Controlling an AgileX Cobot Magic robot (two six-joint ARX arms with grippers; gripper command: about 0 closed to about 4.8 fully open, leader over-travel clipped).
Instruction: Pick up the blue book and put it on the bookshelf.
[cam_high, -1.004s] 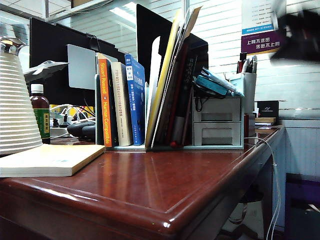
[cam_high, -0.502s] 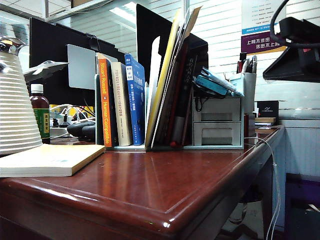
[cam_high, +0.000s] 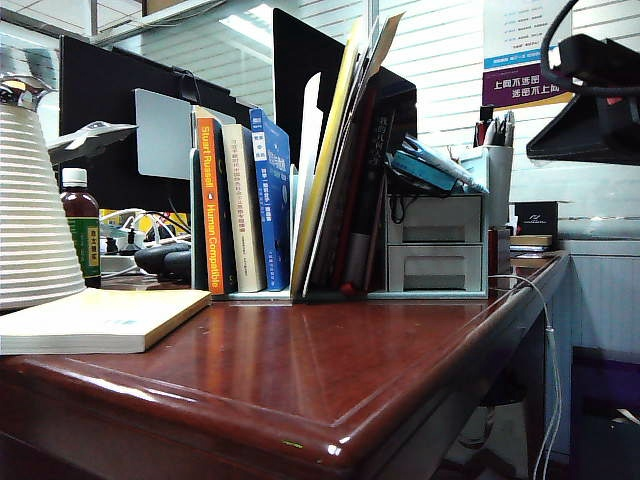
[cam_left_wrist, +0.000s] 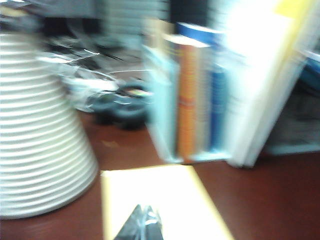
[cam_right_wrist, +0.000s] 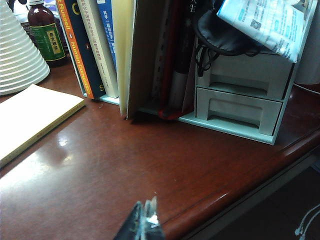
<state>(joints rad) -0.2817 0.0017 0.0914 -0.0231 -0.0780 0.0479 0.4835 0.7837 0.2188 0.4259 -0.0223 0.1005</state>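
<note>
The blue book stands upright in the bookshelf, blue spine out, beside a beige paperback.

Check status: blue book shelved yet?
Looks done: blue book stands upright in the bookshelf beside the cream book. In hand: nothing; left gripper shut over the yellow book, right gripper shut above the desk. Left: only retreat.

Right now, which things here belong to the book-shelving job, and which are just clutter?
Job: blue book, standing in the bookshelf; left gripper and right gripper, both shut, empty.

Clutter: pale yellow paperback, orange-spined book, drawer organizer, white ribbed lamp base, bottle.
</note>
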